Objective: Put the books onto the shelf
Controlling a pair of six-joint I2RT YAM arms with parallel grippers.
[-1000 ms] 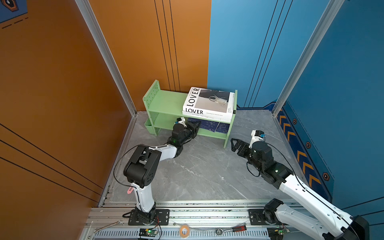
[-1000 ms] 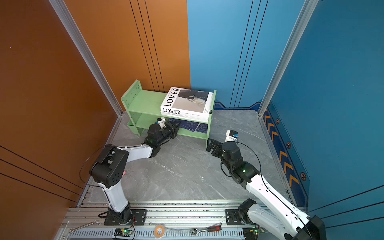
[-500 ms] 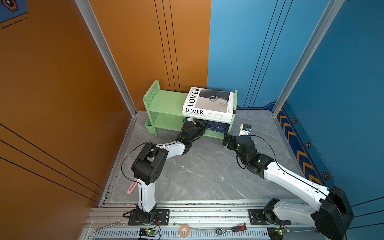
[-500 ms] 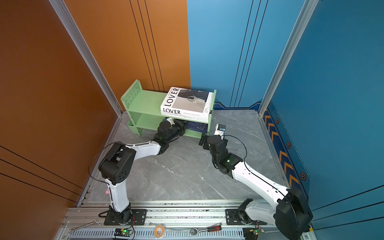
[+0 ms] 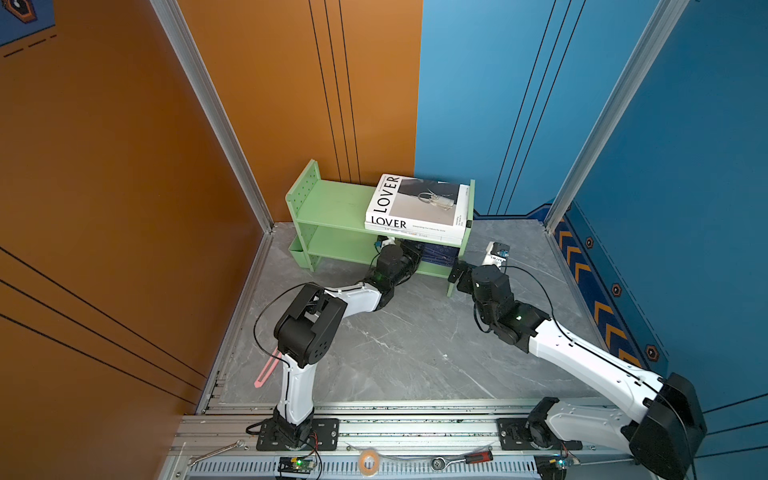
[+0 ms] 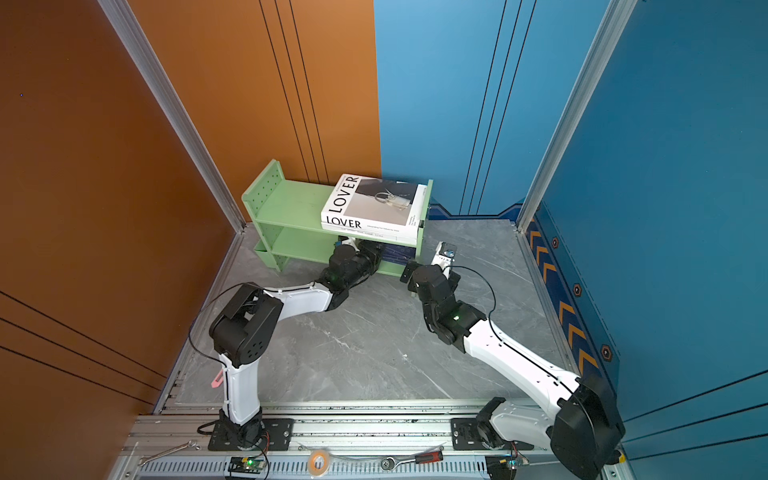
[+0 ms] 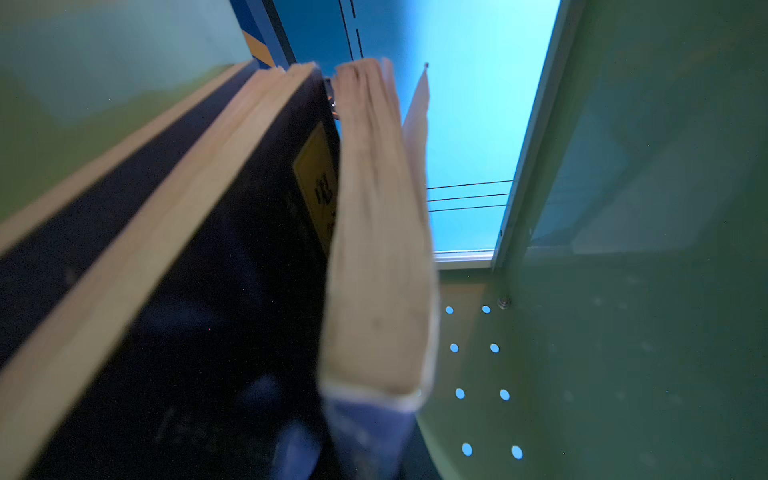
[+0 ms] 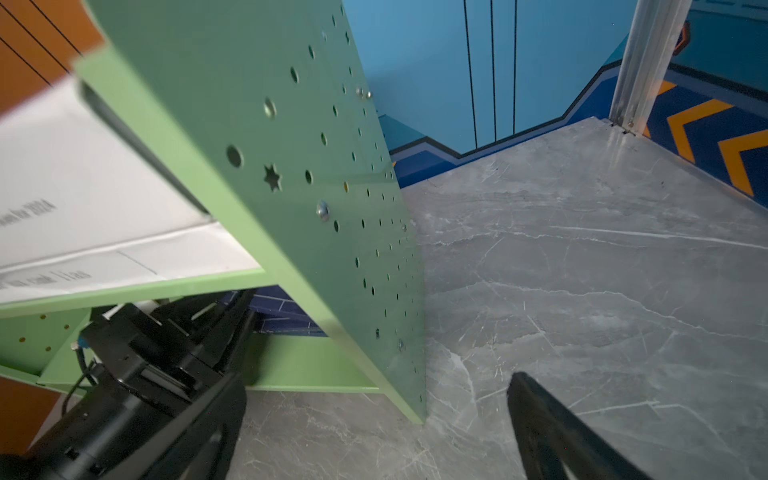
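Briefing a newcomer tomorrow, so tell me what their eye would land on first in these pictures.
The big white LOVER book stands out most, lying flat on the right end of the light green shelf's top tier. Just below it, the left gripper reaches into the lower tier beside the navy books. The open right gripper sits at the shelf's right side panel.

Robot lab cell: painted wall panels (image 5: 104, 166), aluminium mounting rail (image 5: 415, 428).
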